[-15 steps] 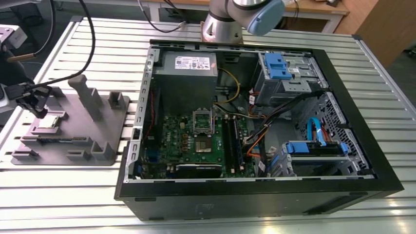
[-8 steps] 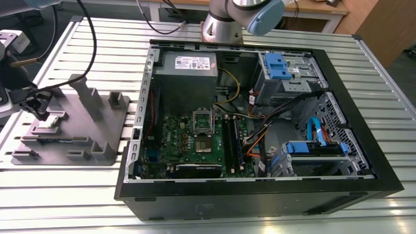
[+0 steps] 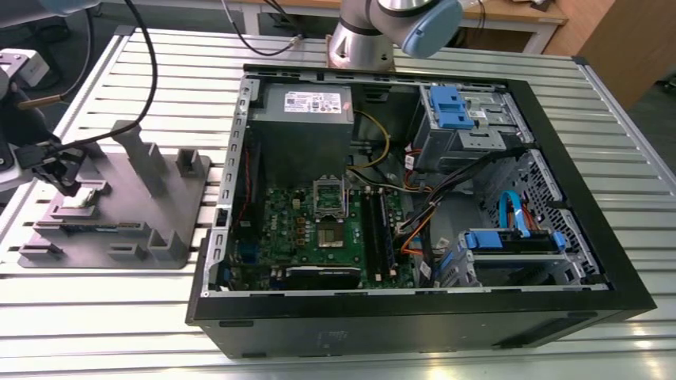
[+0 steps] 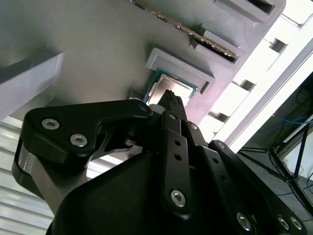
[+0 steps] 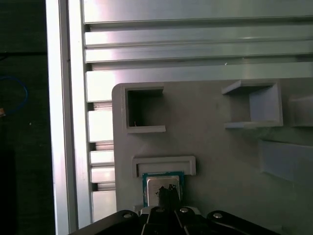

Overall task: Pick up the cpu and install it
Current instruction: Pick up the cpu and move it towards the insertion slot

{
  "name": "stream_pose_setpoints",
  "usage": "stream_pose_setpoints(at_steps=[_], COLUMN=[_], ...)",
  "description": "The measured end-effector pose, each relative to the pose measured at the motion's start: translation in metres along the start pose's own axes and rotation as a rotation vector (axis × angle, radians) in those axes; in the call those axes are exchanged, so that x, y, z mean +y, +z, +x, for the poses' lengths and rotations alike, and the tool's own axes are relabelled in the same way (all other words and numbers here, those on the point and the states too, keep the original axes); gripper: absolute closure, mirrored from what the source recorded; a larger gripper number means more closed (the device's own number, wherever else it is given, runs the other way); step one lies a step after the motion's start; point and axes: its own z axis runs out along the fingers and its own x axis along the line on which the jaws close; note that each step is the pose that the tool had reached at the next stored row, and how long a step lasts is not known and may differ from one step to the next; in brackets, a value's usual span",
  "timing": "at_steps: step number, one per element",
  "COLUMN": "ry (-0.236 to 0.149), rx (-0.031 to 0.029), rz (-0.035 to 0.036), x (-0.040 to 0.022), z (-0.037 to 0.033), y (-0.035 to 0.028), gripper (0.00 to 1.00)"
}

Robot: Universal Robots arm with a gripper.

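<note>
The fixture tray (image 3: 188, 222) lies on the counter (image 3: 106, 317). The cpu (image 5: 164, 179) sits in a pocket near the tray's edge at the exterior view's left, with the jaws right over it. The computer case (image 3: 423, 317) stands just beside the tray's opposite edge.

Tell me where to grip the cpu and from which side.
Probably from straight above, by two opposite thin edges clear of the raised lip: the cpu lies flat on the grey fixture tray, butted against that lip on one side.
</note>
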Motion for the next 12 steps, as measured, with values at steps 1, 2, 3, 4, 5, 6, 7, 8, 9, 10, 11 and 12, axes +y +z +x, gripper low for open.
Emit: stream_pose_setpoints(at_steps=[1, 2, 3, 4, 5, 6, 7, 8, 9, 10, 11, 12], ry=[-0.005, -0.010, -0.013, -0.014, -0.014, -0.014, -0.014, -0.014, -0.015, -0.015, -0.015, -0.015], rx=[0.0003, 0.0007, 0.0009, 0.0010, 0.0010, 0.0009, 0.0009, 0.0007, 0.0006, 0.0007, 0.0008, 0.0009], rz=[-0.0001, -0.0002, -0.0002, -0.0002, -0.0003, -0.0003, -0.0003, -0.0005, -0.0006, -0.0005, -0.0005, -0.0004], x=[0.0000, 0.0000, 0.0000, 0.0000, 0.0000, 0.0000, 0.0000, 0.0000, 0.0000, 0.0000, 0.0000, 0.0000], z=[0.0000, 0.0001, 0.0001, 0.0001, 0.0001, 0.0001, 0.0001, 0.0001, 0.0001, 0.0001, 0.0001, 0.0001], y=[0.0003, 0.0004, 0.0004, 0.0004, 0.0004, 0.0005, 0.0005, 0.0008, 0.0014, 0.0014, 0.0014, 0.0014], gripper=[0.89, 0.89, 0.89, 0.89, 0.89, 0.89, 0.89, 0.89, 0.89, 0.89, 0.89, 0.89])
